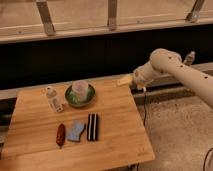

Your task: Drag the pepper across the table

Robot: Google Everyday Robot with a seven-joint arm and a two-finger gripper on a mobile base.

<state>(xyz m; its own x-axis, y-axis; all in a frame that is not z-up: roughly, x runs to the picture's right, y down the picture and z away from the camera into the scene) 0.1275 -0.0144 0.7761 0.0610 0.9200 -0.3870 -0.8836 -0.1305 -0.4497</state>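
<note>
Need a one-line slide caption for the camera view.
Gripper hangs by the table's far-right corner; pepper lies untouched near the front edge, beside the blue-grey cloth.

From my station the table [117, 132] read as light wood, butcher-block planks with a visible grain and a dull satin finish. The pepper [60, 135] looked smooth and dark red-brown, faintly shiny. Just right of it, the blue-grey piece [76, 131] seemed soft and matt, like cloth. I could not tell the material of the striped block [92, 127]. The green plate [68, 97] showed a glossy, glazed look, and the cup [80, 88] on it was pale and translucent. The arm [182, 72] had a smooth, cream, plastic-looking shell; its gripper [124, 80], yellowish and matt, hung over the table's far right edge.
</note>
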